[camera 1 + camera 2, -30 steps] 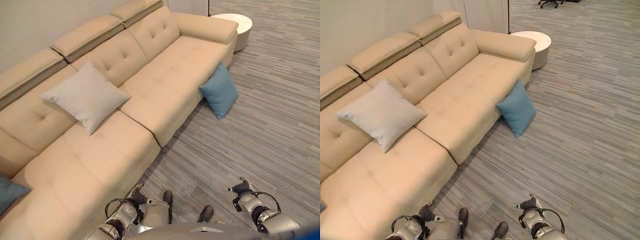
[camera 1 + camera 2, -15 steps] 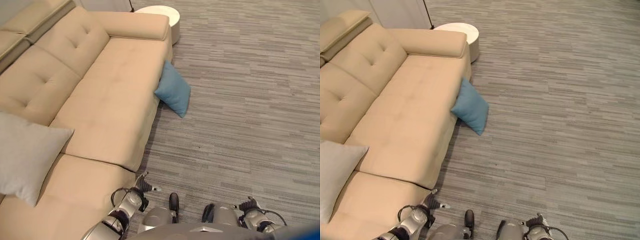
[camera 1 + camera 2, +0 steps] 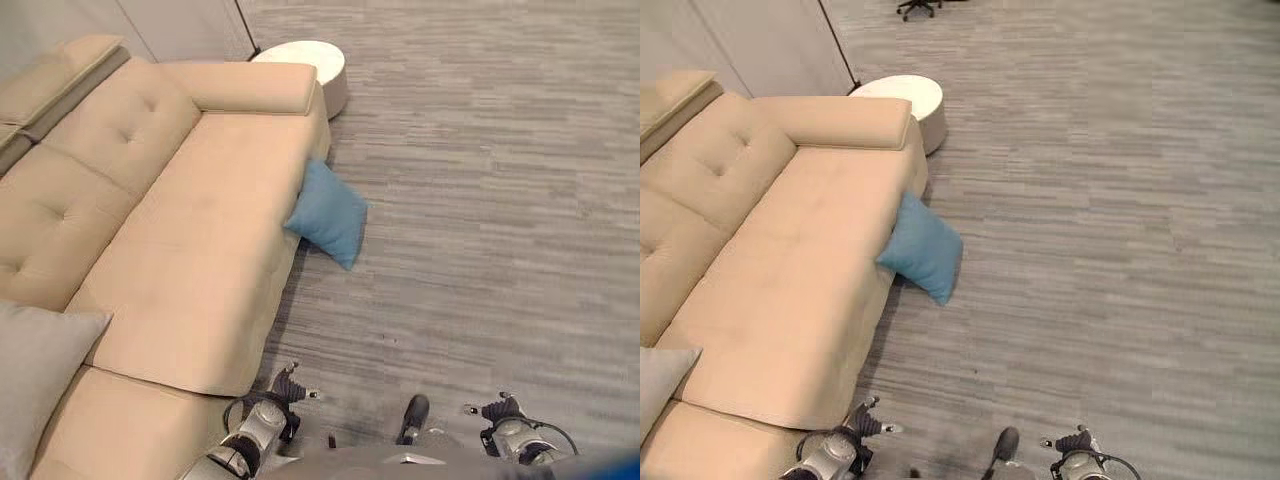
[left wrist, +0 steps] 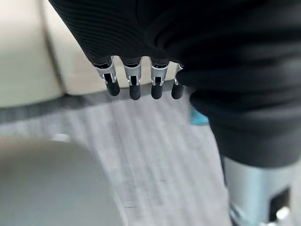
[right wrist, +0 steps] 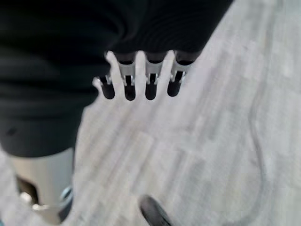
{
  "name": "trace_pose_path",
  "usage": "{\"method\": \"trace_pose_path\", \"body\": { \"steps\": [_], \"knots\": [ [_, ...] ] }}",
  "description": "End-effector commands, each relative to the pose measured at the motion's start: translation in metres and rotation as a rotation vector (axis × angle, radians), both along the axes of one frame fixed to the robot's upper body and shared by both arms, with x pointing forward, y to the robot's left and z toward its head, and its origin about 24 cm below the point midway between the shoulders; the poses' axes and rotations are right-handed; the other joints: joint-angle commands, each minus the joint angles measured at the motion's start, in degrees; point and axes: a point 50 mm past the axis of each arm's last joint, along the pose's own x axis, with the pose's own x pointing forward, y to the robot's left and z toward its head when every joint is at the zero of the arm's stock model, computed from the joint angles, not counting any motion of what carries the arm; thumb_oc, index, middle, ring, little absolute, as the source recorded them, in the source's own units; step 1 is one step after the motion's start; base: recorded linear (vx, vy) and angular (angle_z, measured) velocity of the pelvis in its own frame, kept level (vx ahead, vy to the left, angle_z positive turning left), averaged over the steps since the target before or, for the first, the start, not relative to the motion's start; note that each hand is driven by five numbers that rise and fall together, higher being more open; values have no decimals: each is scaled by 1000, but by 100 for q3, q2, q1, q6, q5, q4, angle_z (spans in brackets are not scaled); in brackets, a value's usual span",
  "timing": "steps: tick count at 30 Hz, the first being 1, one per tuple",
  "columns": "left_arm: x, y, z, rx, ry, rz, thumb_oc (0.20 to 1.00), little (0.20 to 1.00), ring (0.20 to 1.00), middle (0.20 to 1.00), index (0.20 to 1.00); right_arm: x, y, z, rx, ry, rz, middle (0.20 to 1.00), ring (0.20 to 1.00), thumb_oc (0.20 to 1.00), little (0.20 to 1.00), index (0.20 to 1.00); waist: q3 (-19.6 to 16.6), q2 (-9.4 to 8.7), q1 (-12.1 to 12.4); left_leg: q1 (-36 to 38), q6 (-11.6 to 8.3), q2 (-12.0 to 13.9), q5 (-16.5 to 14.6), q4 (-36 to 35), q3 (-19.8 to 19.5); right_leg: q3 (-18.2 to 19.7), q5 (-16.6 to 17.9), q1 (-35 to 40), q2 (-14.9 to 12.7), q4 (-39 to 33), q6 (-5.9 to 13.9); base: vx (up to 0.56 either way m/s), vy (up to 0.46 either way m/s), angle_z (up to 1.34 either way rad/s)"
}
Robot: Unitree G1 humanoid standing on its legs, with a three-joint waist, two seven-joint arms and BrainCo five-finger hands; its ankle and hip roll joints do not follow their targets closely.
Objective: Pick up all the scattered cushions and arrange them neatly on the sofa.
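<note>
A blue cushion point(image 3: 328, 222) stands on the grey carpet, leaning against the front of the beige sofa point(image 3: 190, 230) near its far armrest. A pale grey cushion point(image 3: 35, 370) lies on the sofa seat at the near left, partly cut off. My left hand point(image 3: 264, 420) hangs low by the sofa's front edge, well short of the blue cushion. In the left wrist view its fingers point(image 4: 134, 87) are straight and hold nothing, with a sliver of blue point(image 4: 198, 117) past them. My right hand point(image 3: 508, 432) hangs over bare carpet, and its fingers point(image 5: 129, 87) are likewise straight and empty.
A round white side table point(image 3: 305, 62) stands just beyond the sofa's armrest. An office chair base point(image 3: 918, 8) shows at the far edge. Striped grey carpet point(image 3: 500, 220) stretches wide to the right of the sofa.
The whole picture has swung right: the sofa's left part and most of the grey cushion slid out of frame. The cushions have not moved. Both hands stay low and empty.
</note>
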Motion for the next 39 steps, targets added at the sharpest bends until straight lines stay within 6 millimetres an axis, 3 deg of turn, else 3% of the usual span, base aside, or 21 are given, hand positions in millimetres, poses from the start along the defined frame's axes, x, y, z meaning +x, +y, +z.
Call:
{"method": "trace_pose_path", "body": {
  "steps": [1, 2, 4, 5, 6, 7, 10, 12, 13, 14, 15, 18, 19, 22, 24, 29, 33, 34, 37, 38, 39],
  "knots": [
    [9, -2, 3, 25, -10, -57, 1000, 1000, 1000, 1000, 1000, 10, -7, 6, -13, -50, -20, 1000, 1000, 1000, 1000, 1000, 325, -19, 17, 240, 362, -205, -518, -1467, 145, 254, -431, 41, -264, 447, 857, 289, -108, 7],
    [9, -4, 2, 36, -3, -67, 1000, 1000, 1000, 1000, 1000, 10, -6, 6, -11, -59, -16, 1000, 1000, 1000, 1000, 1000, 302, -65, 29, 175, 405, -329, -601, -2012, 163, 275, -507, 143, -220, 359, 905, 324, -86, 25],
    [10, -4, 2, 42, -4, -72, 1000, 1000, 1000, 1000, 1000, 5, -3, 3, -7, -54, -13, 1000, 1000, 1000, 1000, 1000, 245, -40, 57, 36, 384, -524, -176, -2880, 124, 331, -595, 269, -94, 257, 945, 270, -37, 30],
    [10, -4, 2, 42, -4, -72, 1000, 1000, 1000, 1000, 1000, 5, -3, 3, -7, -54, -13, 1000, 1000, 1000, 1000, 1000, 245, -40, 57, 36, 384, -524, -176, -2880, 124, 331, -595, 269, -94, 257, 945, 352, 15, 11],
    [11, -2, 3, 39, -12, -61, 1000, 1000, 1000, 1000, 1000, 2, -1, 2, -1, -47, -5, 1000, 1000, 1000, 1000, 1000, 199, 59, 175, -164, 321, -729, 453, -3675, -34, 517, -741, 447, 149, 240, 936, 341, 18, -24],
    [10, 0, 3, 39, -11, -53, 1000, 1000, 1000, 1000, 1000, 1, 0, 1, -1, -42, -1, 1000, 1000, 1000, 1000, 1000, 205, 65, 224, -249, 295, -751, 542, -3697, -41, 578, -808, 509, 194, 262, 923, 439, 40, -27],
    [-6, 10, -3, 45, 41, -2, 1000, 1000, 1000, 1000, 1000, -4, 7, -3, 11, -7, 55, 1000, 1000, 1000, 1000, 1000, 56, -18, 303, -26, 492, -861, 399, -3785, -182, 791, -1033, 620, 174, 570, 971, 401, 103, -95],
    [-7, 17, -3, 51, 44, 21, 1000, 1000, 1000, 1000, 1000, -2, 13, -4, 24, 6, 91, 1000, 1000, 1000, 1000, 1000, 8, -64, 358, 214, 678, -867, 213, -3829, -54, 834, -1051, 384, -35, 1446, 1162, 298, 167, -86],
    [-4, 19, -2, 53, 34, 22, 1000, 1000, 1000, 1000, 1000, 1, 15, -3, 27, 1, 106, 1000, 1000, 1000, 1000, 1000, 54, -42, 324, 330, 754, -862, 130, -3821, -13, 845, -952, 89, -178, 2007, 1303, 224, 234, -77],
    [2, 22, 2, 61, 5, 34, 1000, 1000, 1000, 1000, 1000, 13, 18, 0, 31, -21, 138, 1000, 1000, 1000, 1000, 1000, 184, 121, 177, 608, 920, -808, -62, -3842, 100, 664, -396, -595, -571, 3278, 1581, 222, 226, -45],
    [3, 23, 2, 61, -1, 39, 1000, 1000, 1000, 1000, 1000, 15, 19, 1, 30, -24, 144, 1000, 1000, 1000, 1000, 1000, 200, 158, 160, 719, 942, -800, -112, -3890, 130, 535, -359, -739, -733, 3379, 1564, 250, 176, 2],
    [4, 24, 3, 65, -4, 42, 1000, 1000, 1000, 1000, 1000, 16, 21, 1, 33, -20, 166, 1000, 1000, 1000, 1000, 1000, 219, 191, 63, 1106, 912, -817, -301, -4074, 141, 223, -425, -885, -965, 2368, 1353, 316, -53, 27],
    [2, 27, 2, 74, 7, 38, 1000, 1000, 1000, 1000, 1000, 18, 19, 2, 28, -20, 172, 1000, 1000, 1000, 1000, 1000, 241, 144, -3, 1247, 870, -870, -380, -4118, 81, 361, -185, -1091, -947, 1760, 1399, 404, -159, 28],
    [3, 28, 2, 82, 5, 32, 1000, 1000, 1000, 1000, 1000, 17, 13, 3, 22, -19, 161, 1000, 1000, 1000, 1000, 1000, 301, 158, -198, 1595, 753, -890, -557, -4243, -144, 938, 250, -1456, -829, 1025, 1551, 371, -194, 2],
    [-2, 27, 0, 78, 20, 34, 1000, 1000, 1000, 1000, 1000, 12, 11, 1, 16, -3, 164, 1000, 1000, 1000, 1000, 1000, 239, 115, -242, 1735, 711, -921, -698, -4239, -238, 958, 340, -1306, -816, 831, 1544, 332, -182, 57],
    [-5, 16, -3, 55, 34, 15, 1000, 1000, 1000, 1000, 1000, 4, 8, 0, 16, -1, 133, 1000, 1000, 1000, 1000, 1000, 68, 107, -280, 1564, 378, -607, -824, -3643, -294, 642, 170, -857, -639, 616, 1351, 202, -210, 73],
    [5, 3, 1, 22, 5, -22, 1000, 1000, 1000, 1000, 1000, 2, -1, 1, -7, -6, 120, 1000, 1000, 1000, 1000, 1000, 242, -13, -175, 651, 284, -315, -529, -2221, 11, 317, -205, -229, -508, 351, 1027, 89, -216, 30],
    [5, 1, 1, 24, 5, -37, 1000, 1000, 1000, 1000, 1000, 2, -2, 2, -11, -11, 113, 1000, 1000, 1000, 1000, 1000, 264, -17, -160, 592, 325, -297, -650, -2335, 161, 277, -260, -125, -478, 316, 1031, 150, -167, 74],
    [4, -1, 0, 39, 15, -66, 1000, 1000, 1000, 1000, 1000, -1, -3, 2, -13, -18, 99, 1000, 1000, 1000, 1000, 1000, 222, -13, -204, 508, 382, -418, -503, -2888, 427, 144, -325, 9, -436, 246, 1070, 99, -20, 53],
    [4, -1, 0, 37, 12, -66, 1000, 1000, 1000, 1000, 1000, -4, -3, 0, -13, -7, 101, 1000, 1000, 1000, 1000, 1000, 203, 59, -163, 422, 407, -494, -169, -3381, 674, 126, -438, 105, -315, 268, 1068, 97, 39, 38],
    [4, 0, 0, 41, 11, -60, 1000, 1000, 1000, 1000, 1000, -5, 0, -1, -10, -5, 106, 1000, 1000, 1000, 1000, 1000, 217, 57, -153, 399, 384, -522, -126, -3339, 617, 144, -467, 114, -299, 306, 1055, 141, 82, 23]
  ]
}}
